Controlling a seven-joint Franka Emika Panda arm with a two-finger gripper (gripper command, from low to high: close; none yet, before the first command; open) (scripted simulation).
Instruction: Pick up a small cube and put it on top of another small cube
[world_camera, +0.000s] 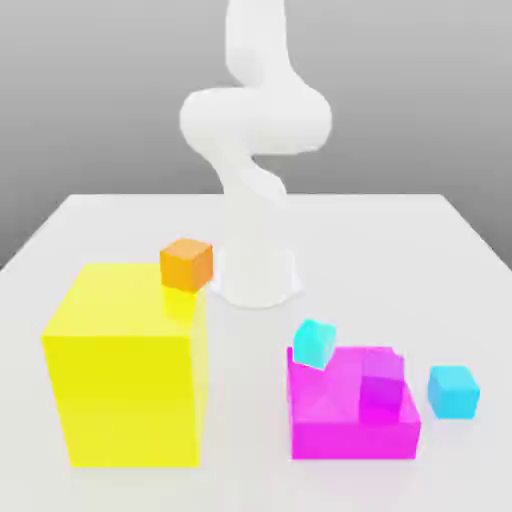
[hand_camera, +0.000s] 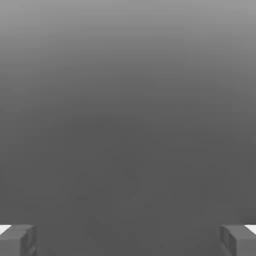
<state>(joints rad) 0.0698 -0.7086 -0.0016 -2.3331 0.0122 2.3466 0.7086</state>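
A small orange cube (world_camera: 186, 264) shows at the far right corner of a big yellow block (world_camera: 125, 370); whether it rests on the block or stands behind it I cannot tell. One small cyan cube (world_camera: 315, 343) sits tilted at the far left corner of a magenta stepped block (world_camera: 350, 405). Another small cyan cube (world_camera: 453, 390) stands on the table to the exterior view's right of the magenta block. In the hand view my gripper (hand_camera: 128, 240) is open, its fingertips (hand_camera: 17, 240) far apart with nothing between them, facing plain grey background.
The white arm's base (world_camera: 255, 270) stands at the middle back of the white table (world_camera: 400, 250), and the arm rises out of the exterior view's top. The yellow block is the tallest obstacle, at the front on the exterior view's left.
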